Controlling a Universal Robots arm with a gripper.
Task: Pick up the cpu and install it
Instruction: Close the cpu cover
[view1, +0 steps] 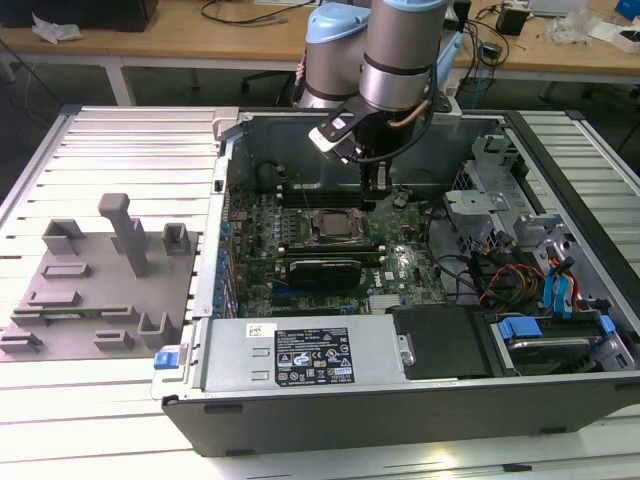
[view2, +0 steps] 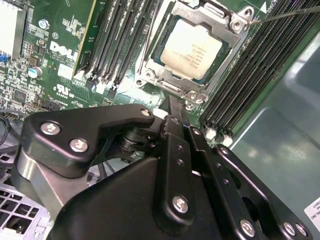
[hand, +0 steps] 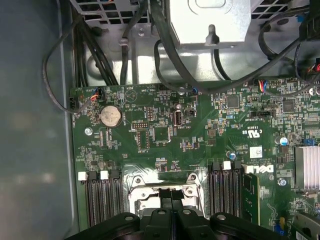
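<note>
Find the cpu (view1: 331, 229) lying flat, silvery top up, inside the socket frame (view2: 235, 24) at the middle of the motherboard (view1: 262, 262). The gripper (view1: 379, 183) hangs above the board, farther back and toward the exterior view's right. Its fingers are pressed together and hold nothing. From the fingertips, the cpu lies nearward and toward the exterior view's left.
</note>
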